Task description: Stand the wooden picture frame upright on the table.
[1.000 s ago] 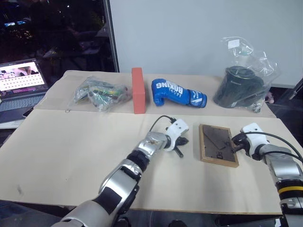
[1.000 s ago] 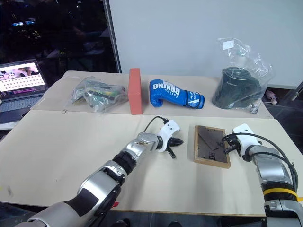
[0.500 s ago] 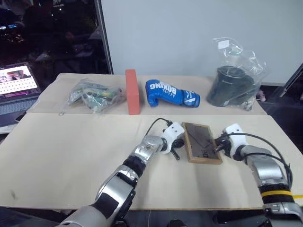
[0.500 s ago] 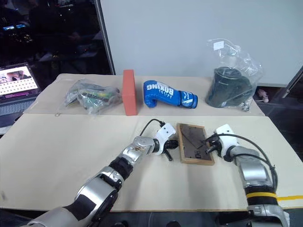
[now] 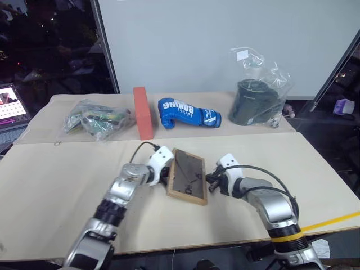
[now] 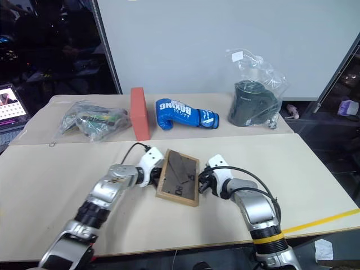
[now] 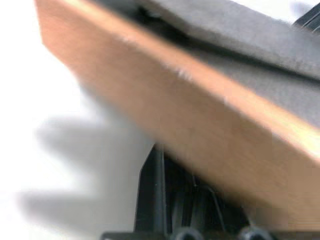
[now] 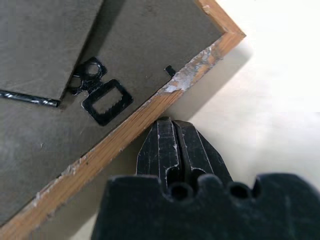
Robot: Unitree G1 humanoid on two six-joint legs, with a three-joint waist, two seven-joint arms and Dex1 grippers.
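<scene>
The wooden picture frame (image 5: 187, 175) lies back-up, not yet upright, on the tabletop (image 5: 56, 180), flanked by left gripper (image 5: 166, 172) and right gripper (image 8: 171, 142), fingers pressed together.

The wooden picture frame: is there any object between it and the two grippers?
Nothing visible is. The left gripper and the right gripper, both shut, sit right at opposite edges of the wooden picture frame, which lies back up on the table.

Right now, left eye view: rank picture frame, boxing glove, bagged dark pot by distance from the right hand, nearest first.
1. wooden picture frame, right beside the right hand, on its left.
2. blue boxing glove, farther back, centre.
3. bagged dark pot, back right.
</scene>
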